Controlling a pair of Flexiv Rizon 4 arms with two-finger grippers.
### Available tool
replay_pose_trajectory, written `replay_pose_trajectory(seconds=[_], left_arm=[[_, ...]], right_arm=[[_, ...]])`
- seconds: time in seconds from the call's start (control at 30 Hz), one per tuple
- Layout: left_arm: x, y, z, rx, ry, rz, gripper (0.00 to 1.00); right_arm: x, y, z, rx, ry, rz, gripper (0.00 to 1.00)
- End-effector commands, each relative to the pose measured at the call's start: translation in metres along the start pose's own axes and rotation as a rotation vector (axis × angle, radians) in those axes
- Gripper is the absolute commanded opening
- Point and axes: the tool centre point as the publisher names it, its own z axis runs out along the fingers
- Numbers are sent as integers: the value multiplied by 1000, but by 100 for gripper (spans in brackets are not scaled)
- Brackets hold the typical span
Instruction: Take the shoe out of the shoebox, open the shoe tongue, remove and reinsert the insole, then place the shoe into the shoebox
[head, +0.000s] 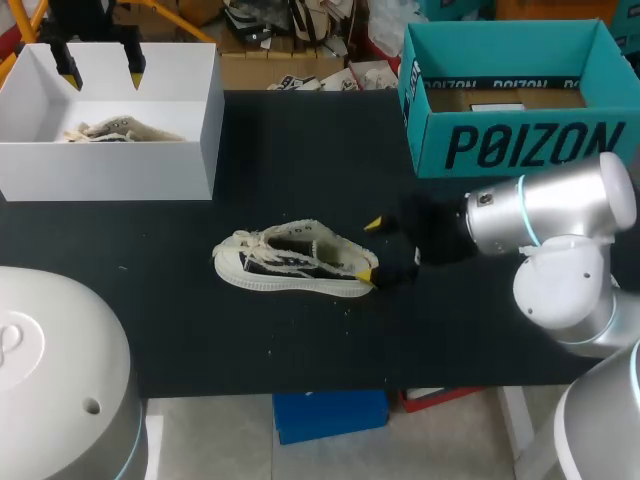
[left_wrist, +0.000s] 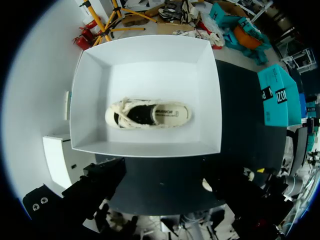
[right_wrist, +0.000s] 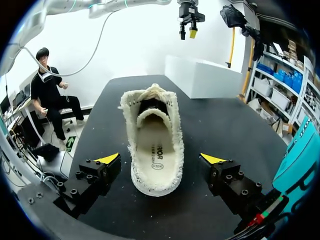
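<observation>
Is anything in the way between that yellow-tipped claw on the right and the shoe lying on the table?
Nothing visible is. The right gripper is open at the heel end of the shoe, with one yellow tip on each side and neither touching it. Only bare table shows in the gaps.

The low cream shoe (head: 295, 262) is made of rough woven cloth, frayed at its edges, with a smoother pale sole band. The black bench top (head: 300, 140) is finished matt. The white rectangular shoebox (head: 110, 170) is formed of smooth matt card. The right arm's rounded silver casing (head: 565, 205) is finished glossy.
</observation>
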Motion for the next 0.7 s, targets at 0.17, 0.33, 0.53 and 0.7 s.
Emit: replay_pose_trajectory(seconds=[0.17, 0.33, 0.53, 0.7], left_arm=[[0, 0, 0, -2, -2, -1, 100], [0, 0, 0, -2, -2, -1, 100], [0, 0, 0, -2, -2, -1, 100], [0, 0, 0, -2, -2, -1, 100]], right_arm=[[2, -11, 10, -25, -3, 12, 100], [3, -16, 15, -32, 4, 25, 100], [3, -18, 19, -39, 13, 30, 100], [2, -20, 22, -42, 19, 33, 100]])
